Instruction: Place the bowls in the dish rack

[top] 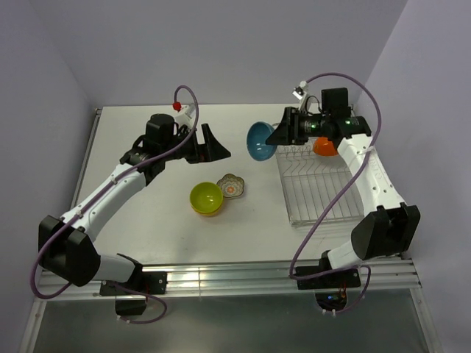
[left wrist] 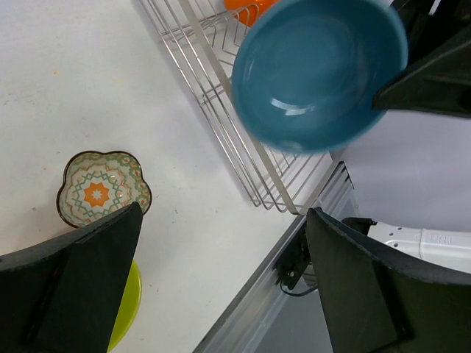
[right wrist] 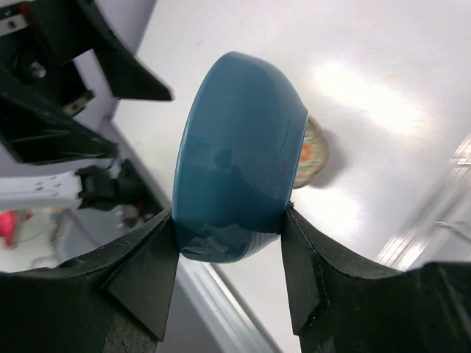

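My right gripper (top: 278, 134) is shut on the blue bowl (top: 260, 141) and holds it on edge in the air beside the dish rack's (top: 315, 190) far left corner; the fingers (right wrist: 147, 276) clamp its rim (right wrist: 235, 154). An orange bowl (top: 324, 146) stands in the rack's far end. The lime-green bowl (top: 206, 198) and the floral scalloped dish (top: 231, 185) sit on the table left of the rack. My left gripper (top: 215, 144) is open and empty, left of the blue bowl (left wrist: 318, 72). The white bowl is out of view.
The table's metal rail (top: 243, 279) runs along the near edge. The purple walls close in at the back and right. The floral dish (left wrist: 101, 188) and the green bowl (left wrist: 125, 309) lie below my left gripper, with the rack (left wrist: 221, 95) to their right.
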